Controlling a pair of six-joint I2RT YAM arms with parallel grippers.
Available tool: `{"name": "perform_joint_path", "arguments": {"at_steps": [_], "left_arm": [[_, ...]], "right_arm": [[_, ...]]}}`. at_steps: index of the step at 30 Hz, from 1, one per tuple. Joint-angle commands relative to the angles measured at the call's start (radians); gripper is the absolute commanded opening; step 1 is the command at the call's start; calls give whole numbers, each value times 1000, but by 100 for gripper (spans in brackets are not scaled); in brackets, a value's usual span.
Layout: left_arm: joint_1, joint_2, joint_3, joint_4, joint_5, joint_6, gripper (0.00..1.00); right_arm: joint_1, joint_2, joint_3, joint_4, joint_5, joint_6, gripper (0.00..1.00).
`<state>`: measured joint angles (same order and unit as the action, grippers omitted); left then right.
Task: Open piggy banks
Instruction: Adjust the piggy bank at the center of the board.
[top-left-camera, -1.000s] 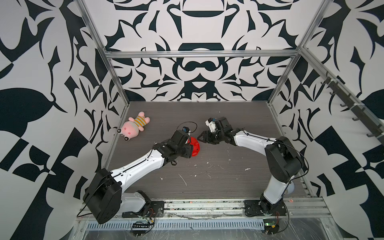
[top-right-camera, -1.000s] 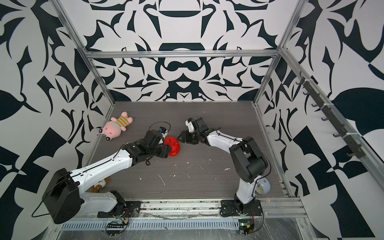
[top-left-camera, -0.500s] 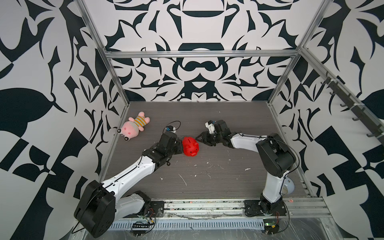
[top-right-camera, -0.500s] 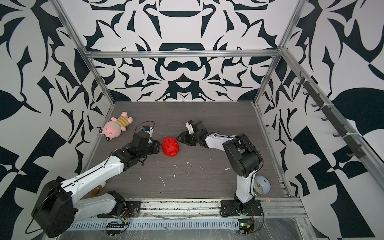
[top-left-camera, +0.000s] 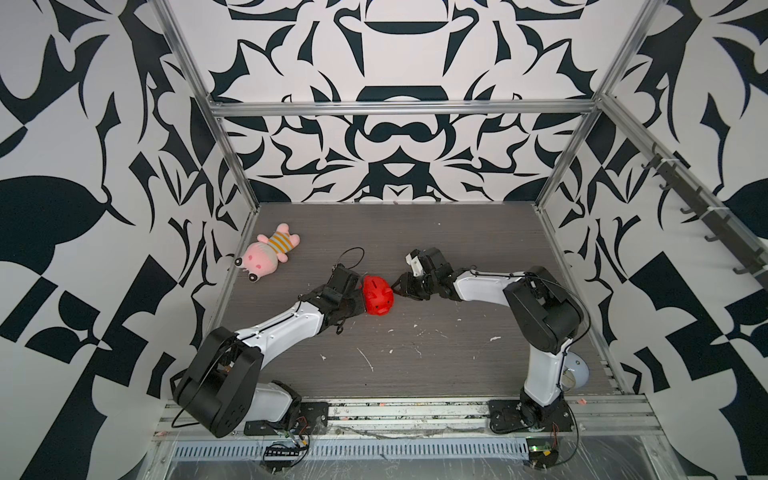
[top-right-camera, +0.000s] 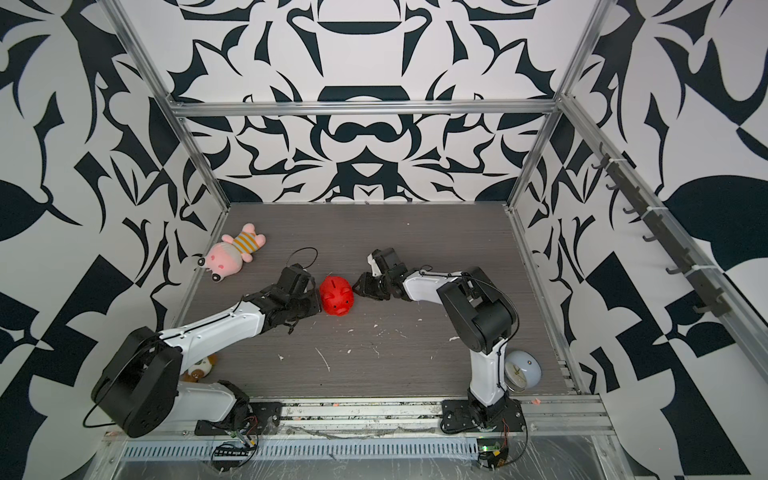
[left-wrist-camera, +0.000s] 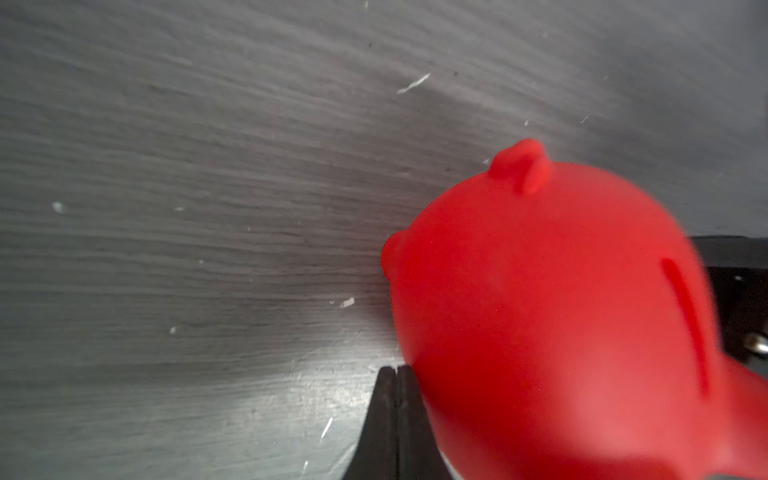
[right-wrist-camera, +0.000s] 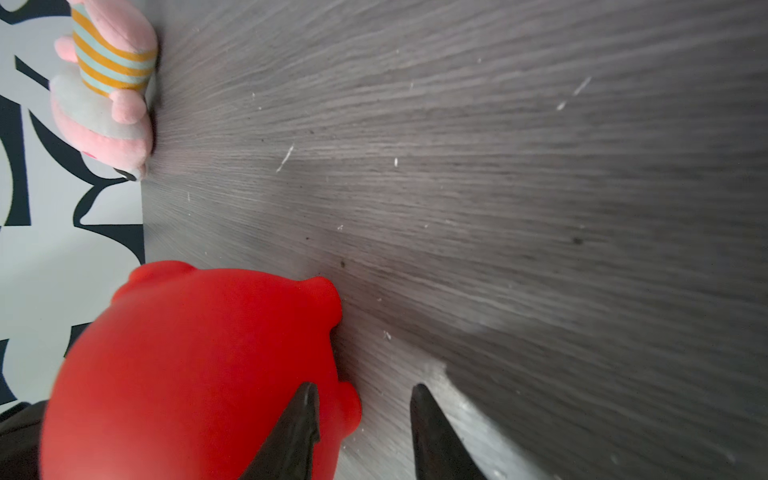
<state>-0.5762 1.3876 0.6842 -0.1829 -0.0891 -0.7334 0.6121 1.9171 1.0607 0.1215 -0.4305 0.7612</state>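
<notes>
The red piggy bank (top-left-camera: 377, 295) (top-right-camera: 337, 297) stands upright mid-table, coin slot up, snout toward the front edge. My left gripper (top-left-camera: 358, 296) (top-right-camera: 316, 301) is shut and empty. In the left wrist view its closed tips (left-wrist-camera: 397, 370) rest against the side of the piggy bank (left-wrist-camera: 561, 311). My right gripper (top-left-camera: 397, 286) (top-right-camera: 356, 286) is at the pig's opposite side, open. In the right wrist view of the right gripper (right-wrist-camera: 363, 388), one finger lies over the piggy bank (right-wrist-camera: 199, 365), with a red nub between the jaws. The belly plug is hidden.
A pink plush pig (top-left-camera: 270, 253) (top-right-camera: 232, 255) (right-wrist-camera: 108, 83) in a striped shirt lies by the left wall. A pale blue alarm clock (top-right-camera: 521, 370) sits behind the right arm's base, a small plush toy (top-right-camera: 199, 370) behind the left arm. White scraps dot the table.
The left gripper let go of the pig, shut, drew back, then came back against its side. The pig now stands free. The right jaws have narrowed.
</notes>
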Motion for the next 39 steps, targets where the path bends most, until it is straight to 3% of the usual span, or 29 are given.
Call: {"name": "perform_joint_path", "arguments": {"at_steps": [1,11,18,31,33,36,39], "left_arm": [[-1,38,37,-2,34,-11,0],[63,110,22,38,90,-27,0],[127,93,-29,59,102,-25,0],[128,168,-25,245,207,-89,3],[128,192,-15,280,223,-104,8],[128,206,8,258,223,-84,23],[134,176,10,203,186,-49,51]], "right_arm": [[15,-38,15,75,-35,9,40],[55,-154,24,60,-26,10,41],[113,-125,33,85,-27,57,41],[180,-116,79,213,-48,173,39],[189,-125,79,218,-45,179,39],[180,-171,70,121,8,104,40],[129,-227,42,61,28,47,42]]}}
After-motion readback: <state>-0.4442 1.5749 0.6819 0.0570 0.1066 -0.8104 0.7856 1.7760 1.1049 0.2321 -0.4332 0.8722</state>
